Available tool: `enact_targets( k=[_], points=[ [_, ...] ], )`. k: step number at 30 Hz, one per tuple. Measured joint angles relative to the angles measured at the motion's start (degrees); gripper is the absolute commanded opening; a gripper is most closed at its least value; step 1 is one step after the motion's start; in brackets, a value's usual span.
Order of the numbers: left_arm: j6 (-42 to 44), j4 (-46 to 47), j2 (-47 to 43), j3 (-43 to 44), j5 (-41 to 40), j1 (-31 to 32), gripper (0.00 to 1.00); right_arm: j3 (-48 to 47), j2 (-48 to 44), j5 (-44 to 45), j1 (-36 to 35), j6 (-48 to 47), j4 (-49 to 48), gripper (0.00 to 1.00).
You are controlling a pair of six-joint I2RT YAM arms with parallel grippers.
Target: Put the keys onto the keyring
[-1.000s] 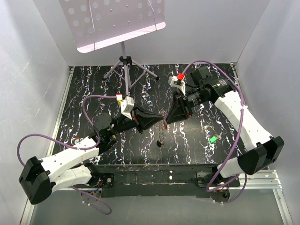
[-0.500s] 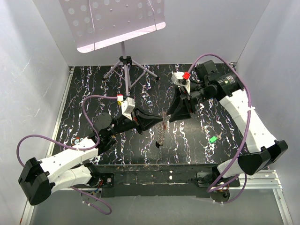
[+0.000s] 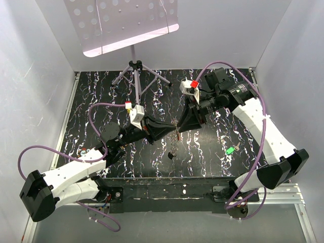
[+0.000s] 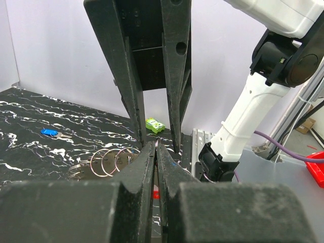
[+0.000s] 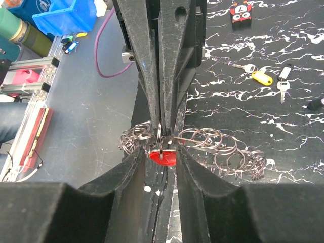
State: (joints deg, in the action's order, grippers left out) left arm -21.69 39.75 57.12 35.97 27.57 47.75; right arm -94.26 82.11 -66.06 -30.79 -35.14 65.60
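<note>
My left gripper [image 3: 173,125] [image 4: 156,145] is shut on the thin keyring [image 4: 157,142] [image 5: 160,132], holding it on edge above the black marbled table [image 3: 101,91]. Tip to tip against it is my right gripper [image 3: 178,124] [image 5: 160,154], whose two fingers flank a red-headed key [image 5: 163,157] without touching it. The ring's wire crosses that red head. A chain of spare rings [image 3: 175,139] [image 5: 217,149] hangs below the grip. Other keys lie loose on the table: a green one [image 3: 230,150] [image 4: 155,125], a blue one [image 4: 49,132], a yellow one [image 5: 261,77] and a silver one [image 5: 283,86].
A music stand's tripod [image 3: 134,71] stands at the back centre under its perforated desk [image 3: 121,20]. The chain's small black end piece [image 3: 172,156] hangs above the table near the front. White walls close in the left, right and back.
The right arm drew back and up a little, then returned to the left gripper's tip. Its jaws widened. The left arm held still.
</note>
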Motion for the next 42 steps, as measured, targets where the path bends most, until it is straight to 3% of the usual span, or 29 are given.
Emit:
enact_targets(
  k=[9,21,24,27,36,42],
  points=[
    [-0.2,0.4,0.0,0.0,-1.2,0.0,0.0,0.0,0.0,0.3,-0.7,1.2,-1.2,0.25],
    [-0.4,0.3,0.0,0.0,-1.8,0.0,0.0,0.0,0.0,0.3,-0.7,3.3,-2.5,0.25],
    [-0.4,0.3,0.0,0.0,-1.9,0.0,0.0,0.0,0.0,0.4,-0.7,3.8,-2.9,0.17],
    [-0.5,0.3,0.0,0.0,-2.1,0.0,0.0,0.0,0.0,0.5,-0.7,4.2,-3.2,0.01],
    [-0.9,0.0,0.0,0.0,-2.7,0.0,0.01,0.3,0.0,1.3,-0.8,5.4,-4.2,0.01],
    [-1.8,-1.1,0.0,0.0,-3.3,0.0,0.24,0.3,0.0,2.4,-0.8,6.6,-4.3,0.01]
  ],
)
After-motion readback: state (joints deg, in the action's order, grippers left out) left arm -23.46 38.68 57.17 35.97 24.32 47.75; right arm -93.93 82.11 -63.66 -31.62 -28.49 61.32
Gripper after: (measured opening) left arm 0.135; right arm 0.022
